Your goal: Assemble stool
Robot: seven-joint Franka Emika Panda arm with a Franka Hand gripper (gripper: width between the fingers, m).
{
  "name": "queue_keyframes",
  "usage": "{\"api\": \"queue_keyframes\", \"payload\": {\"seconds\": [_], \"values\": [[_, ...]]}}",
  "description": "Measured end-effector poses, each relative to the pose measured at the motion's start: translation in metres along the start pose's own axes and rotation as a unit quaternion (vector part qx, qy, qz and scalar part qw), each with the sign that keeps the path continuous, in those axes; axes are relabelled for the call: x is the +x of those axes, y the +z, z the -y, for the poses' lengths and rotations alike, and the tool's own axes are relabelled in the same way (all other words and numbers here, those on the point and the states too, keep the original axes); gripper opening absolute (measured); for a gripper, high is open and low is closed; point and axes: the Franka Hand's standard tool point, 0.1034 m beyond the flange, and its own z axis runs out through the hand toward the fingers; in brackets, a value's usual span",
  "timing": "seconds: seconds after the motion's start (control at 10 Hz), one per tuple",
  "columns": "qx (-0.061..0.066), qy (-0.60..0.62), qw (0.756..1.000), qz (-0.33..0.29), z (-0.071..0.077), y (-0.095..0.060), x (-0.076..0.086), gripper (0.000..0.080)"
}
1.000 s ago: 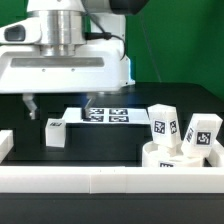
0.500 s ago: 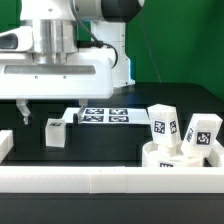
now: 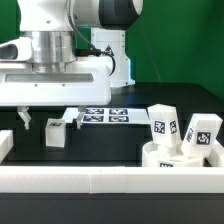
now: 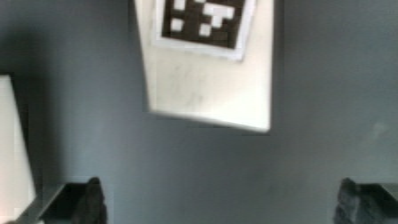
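A loose white stool leg with a square tag lies on the dark table at the exterior view's left. My gripper hangs just above it, open, one finger to either side. In the wrist view the same leg lies beyond my gripper; the dark fingertips stand wide apart with only bare table between them. The round seat disc sits at the exterior view's right. Two tagged legs, one beside the other, stand tilted in it.
The marker board lies flat behind the loose leg. A long white rail wall runs along the front, with a short end piece at the exterior view's left. A white edge shows at the side of the wrist view.
My gripper has moved lower above the loose leg. It stayed open. The leg, seat and standing legs have not moved.
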Motion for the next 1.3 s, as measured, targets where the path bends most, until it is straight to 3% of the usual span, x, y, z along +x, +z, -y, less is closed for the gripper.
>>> {"api": "queue_keyframes", "payload": {"seconds": [0.2, 0.4, 0.7, 0.8, 0.9, 1.1, 1.3], "values": [[0.015, 0.011, 0.996, 0.082, -0.003, -0.007, 0.006, 0.0649], [0.038, 0.016, 0.986, 0.163, 0.003, -0.016, 0.001, 0.0649], [0.056, 0.009, 0.963, 0.265, 0.01, -0.009, -0.005, 0.0649], [0.037, 0.009, 0.954, 0.297, 0.003, -0.006, -0.003, 0.0649], [0.027, 0.019, 0.955, 0.296, 0.0, -0.003, 0.001, 0.0649], [0.019, 0.03, 0.961, 0.275, -0.011, 0.003, 0.0, 0.0649], [0.02, 0.028, 0.96, 0.279, -0.009, 0.003, -0.002, 0.0649]]}}
